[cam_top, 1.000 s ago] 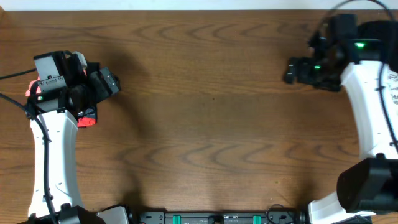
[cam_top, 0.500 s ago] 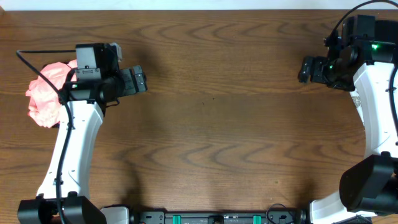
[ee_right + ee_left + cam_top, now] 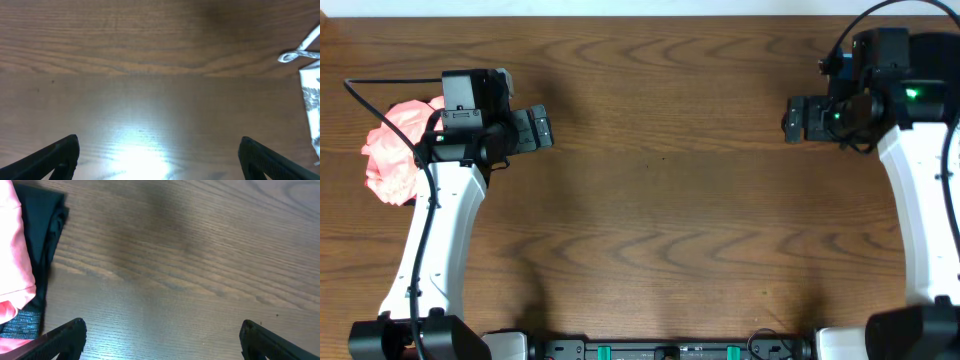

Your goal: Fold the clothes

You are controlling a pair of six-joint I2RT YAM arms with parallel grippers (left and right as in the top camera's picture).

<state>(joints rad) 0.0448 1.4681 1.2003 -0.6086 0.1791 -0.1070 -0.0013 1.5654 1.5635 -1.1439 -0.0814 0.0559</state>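
The salmon-pink garment lies crumpled at the table's left side. In the left wrist view it lies over a black garment with a blue-grey hem. My left gripper is open and empty, just right of that pile, over bare wood. My right gripper is open and empty at the far right, over bare wood. A white floral garment with a thin strap shows at the right edge of the right wrist view.
The wooden table stretches between the two arms. A black and green base sits at the front edge. A black cable loops over the pink garment.
My left gripper has moved right, off the pile, and uncovered the pink garment; it has held still for the last half second. My right gripper drifted right, then back left.
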